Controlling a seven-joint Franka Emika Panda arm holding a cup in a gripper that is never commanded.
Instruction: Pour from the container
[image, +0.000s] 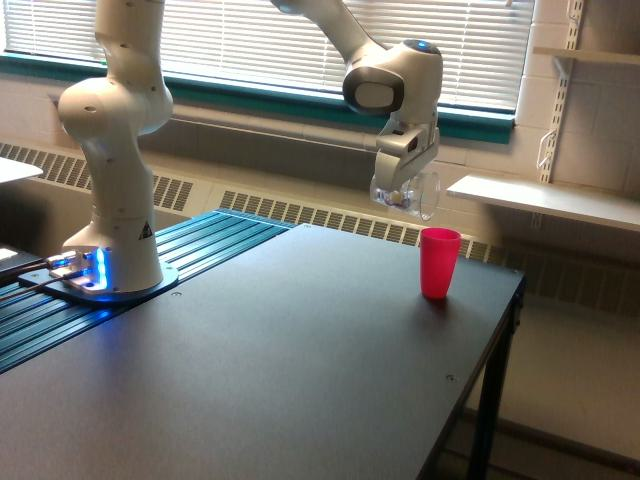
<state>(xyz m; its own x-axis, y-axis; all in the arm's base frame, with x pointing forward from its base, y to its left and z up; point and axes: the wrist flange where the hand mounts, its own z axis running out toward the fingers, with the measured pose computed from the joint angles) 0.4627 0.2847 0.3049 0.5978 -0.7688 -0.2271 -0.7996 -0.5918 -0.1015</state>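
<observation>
**Clear cup held high, pink cup waiting below**

The worktop (300, 350) is the biggest thing before me, dark and wide. My own base stands on the ribbed blue section at the exterior view's left, and my arm arches from there up past the window blinds (300, 40) and back down over the worktop's far side. My wrist is turned sideways, nearly level, so what I carry hangs at a tilt.

Near the far right edge of the worktop stands the pink cup (439, 262), upright and open at the top.

My claw (402, 180) is clamped on the container (407, 193), a clear cup with some small dark bits inside. It hangs in the air, above the pink cup and off to the exterior view's left of it, not touching it and not yet over its mouth.

The risk, as I judge it, is in that offset. If I tip further from here, the bits would fall onto the worktop beside the pink cup and not into it. The pink cup's mouth is narrow, so a quick tip could scatter them over its rim. The pink cup also stands close to the edge, so a nudge from my claw could knock it over.
</observation>
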